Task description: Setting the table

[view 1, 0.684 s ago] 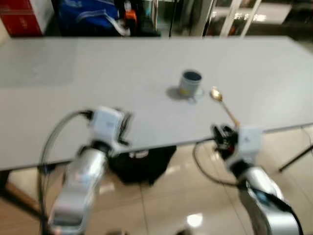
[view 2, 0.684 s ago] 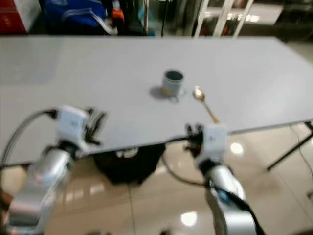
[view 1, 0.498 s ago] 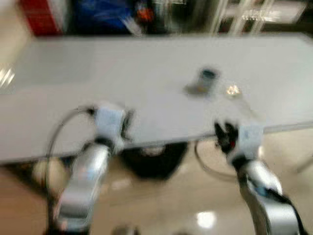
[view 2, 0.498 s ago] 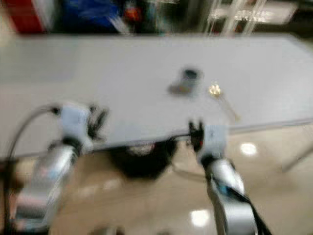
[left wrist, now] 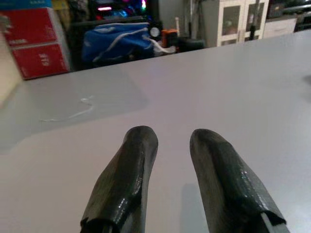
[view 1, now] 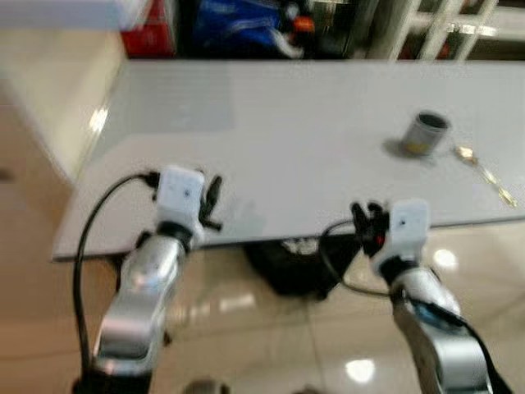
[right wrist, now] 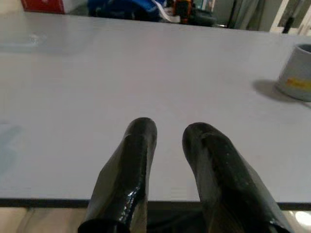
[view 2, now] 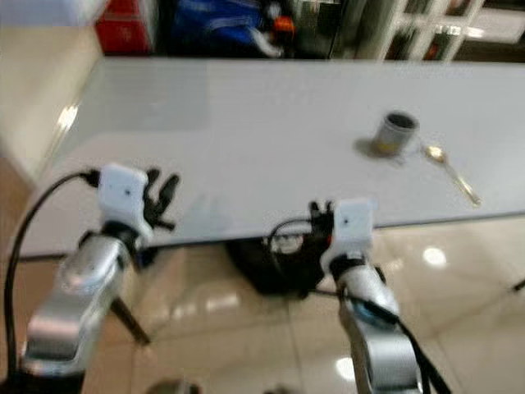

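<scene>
A grey mug (view 1: 428,135) stands on the long grey table (view 1: 271,123), toward its right part. A gold spoon (view 1: 486,170) lies just right of the mug. My left gripper (view 1: 212,201) hovers over the table's near edge, its fingers (left wrist: 131,165) a little apart with nothing between them. My right gripper (view 1: 367,226) is held at the near edge too, well short and left of the mug (right wrist: 296,73). Its fingers (right wrist: 138,155) stand slightly apart and hold nothing.
A black bag (view 1: 291,263) lies on the glossy tiled floor under the table. Behind the table are red boxes (left wrist: 36,46), a blue bag (left wrist: 119,41) and white cabinets (left wrist: 233,22). The table's left end (view 1: 86,189) borders a pale counter or wall.
The whole picture has shifted, so the camera has turned left: the mug and spoon now sit further right and the table's left end shows. Both arms keep the same pose.
</scene>
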`<state>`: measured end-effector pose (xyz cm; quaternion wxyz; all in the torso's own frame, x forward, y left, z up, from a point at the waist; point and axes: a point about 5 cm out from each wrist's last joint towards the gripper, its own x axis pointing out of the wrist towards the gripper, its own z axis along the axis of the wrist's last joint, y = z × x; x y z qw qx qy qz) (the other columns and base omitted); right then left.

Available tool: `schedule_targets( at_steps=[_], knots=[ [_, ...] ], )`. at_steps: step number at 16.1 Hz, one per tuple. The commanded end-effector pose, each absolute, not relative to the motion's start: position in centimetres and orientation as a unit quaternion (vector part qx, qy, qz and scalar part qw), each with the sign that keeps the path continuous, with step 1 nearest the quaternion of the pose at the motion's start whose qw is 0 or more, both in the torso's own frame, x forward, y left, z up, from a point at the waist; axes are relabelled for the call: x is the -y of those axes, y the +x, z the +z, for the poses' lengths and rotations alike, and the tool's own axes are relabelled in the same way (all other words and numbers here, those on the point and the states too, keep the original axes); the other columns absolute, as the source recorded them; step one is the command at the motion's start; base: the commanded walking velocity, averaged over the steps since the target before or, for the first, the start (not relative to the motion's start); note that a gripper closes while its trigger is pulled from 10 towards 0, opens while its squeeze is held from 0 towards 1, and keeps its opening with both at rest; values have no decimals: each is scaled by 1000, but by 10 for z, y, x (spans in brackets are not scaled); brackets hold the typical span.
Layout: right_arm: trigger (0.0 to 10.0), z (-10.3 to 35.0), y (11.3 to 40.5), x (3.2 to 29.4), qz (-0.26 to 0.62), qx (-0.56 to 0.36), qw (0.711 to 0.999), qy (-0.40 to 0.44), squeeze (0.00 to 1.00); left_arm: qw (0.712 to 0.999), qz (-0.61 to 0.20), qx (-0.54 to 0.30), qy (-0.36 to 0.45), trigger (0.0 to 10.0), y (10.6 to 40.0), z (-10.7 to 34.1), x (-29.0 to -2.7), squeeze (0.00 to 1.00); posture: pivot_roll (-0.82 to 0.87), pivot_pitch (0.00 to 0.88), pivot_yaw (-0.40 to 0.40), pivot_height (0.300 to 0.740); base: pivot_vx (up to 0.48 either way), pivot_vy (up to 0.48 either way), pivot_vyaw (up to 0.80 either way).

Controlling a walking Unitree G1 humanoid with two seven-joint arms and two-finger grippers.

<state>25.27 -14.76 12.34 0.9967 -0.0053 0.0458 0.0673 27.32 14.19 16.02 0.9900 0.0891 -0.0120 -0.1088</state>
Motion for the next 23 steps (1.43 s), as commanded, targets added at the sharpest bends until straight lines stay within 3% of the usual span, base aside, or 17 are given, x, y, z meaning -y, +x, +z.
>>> schedule_targets(
  at_steps=[1,5,10,11,12,13,19,20,21,22,23],
  knots=[
    [10000,128,256,145,75,-34,997,3,0,990,-97,24,97,10000,274,168,-146,0,121,37,-105,740,0,480,0],
    [10000,129,271,141,77,-17,997,10,0,990,-94,34,102,10000,272,175,-148,0,158,19,-92,740,0,480,0],
    [10000,149,268,146,45,30,997,55,0,991,-100,41,85,10000,280,182,-145,0,134,15,-70,740,0,480,0],
    [10000,148,266,146,44,28,998,43,608,992,-103,34,59,10000,280,181,-146,0,126,14,-66,740,0,480,0],
    [10000,149,264,147,46,37,997,43,1000,993,-103,33,42,10000,280,182,-146,455,123,16,-66,740,0,480,0],
    [10000,151,263,150,36,38,998,41,1000,993,-110,39,31,10000,281,185,-144,1000,121,12,-69,740,0,480,0],
    [10000,163,264,141,69,65,995,33,1000,989,-96,73,88,10000,282,205,-153,1000,136,20,-79,740,0,480,0],
    [10000,164,264,140,70,69,995,31,1000,988,-106,75,86,10000,282,207,-153,455,138,15,-79,740,0,480,0],
    [10000,166,264,139,68,74,995,27,1000,987,-107,78,95,10000,282,209,-154,0,140,11,-76,740,0,480,0],
    [10000,169,265,139,65,88,994,-7,1000,986,-107,82,97,10000,283,211,-153,0,139,7,-73,740,0,480,0],
    [10000,171,266,137,68,97,993,-12,0,985,-106,90,100,10000,285,215,-153,0,143,4,-71,740,0,480,0]
  ],
)
